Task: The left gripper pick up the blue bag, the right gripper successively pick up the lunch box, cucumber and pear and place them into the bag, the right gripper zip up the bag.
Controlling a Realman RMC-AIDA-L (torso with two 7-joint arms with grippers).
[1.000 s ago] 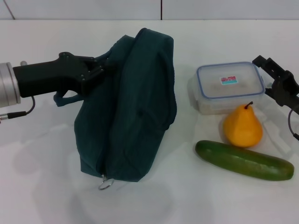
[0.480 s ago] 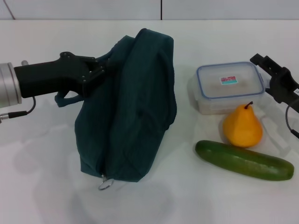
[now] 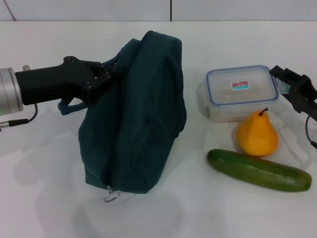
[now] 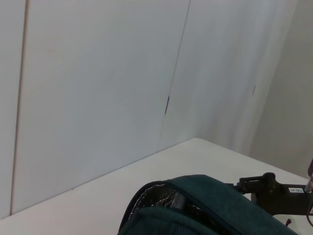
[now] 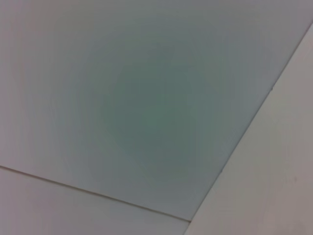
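Note:
The blue bag (image 3: pixel 138 114) hangs tilted above the white table, its metal zipper ring (image 3: pixel 111 196) at the low front end. My left gripper (image 3: pixel 110 73) is shut on the bag's upper left edge, and a handle loop (image 3: pixel 69 105) dangles below it. The left wrist view shows the bag's top (image 4: pixel 205 208) with its silvery lining. The lunch box (image 3: pixel 241 91) sits at the right, with the pear (image 3: pixel 256 134) and the cucumber (image 3: pixel 257 171) in front of it. My right gripper (image 3: pixel 283 85) is open against the lunch box's right end.
The pear and cucumber lie directly on the table. A pale wall (image 3: pixel 158 10) runs along the table's far edge. In the left wrist view, the right gripper (image 4: pixel 274 188) shows beyond the bag. The right wrist view shows only plain pale surfaces.
My right gripper has partly closed at the lunch box's right end, and the box has shifted slightly left. The left gripper and bag have barely moved.

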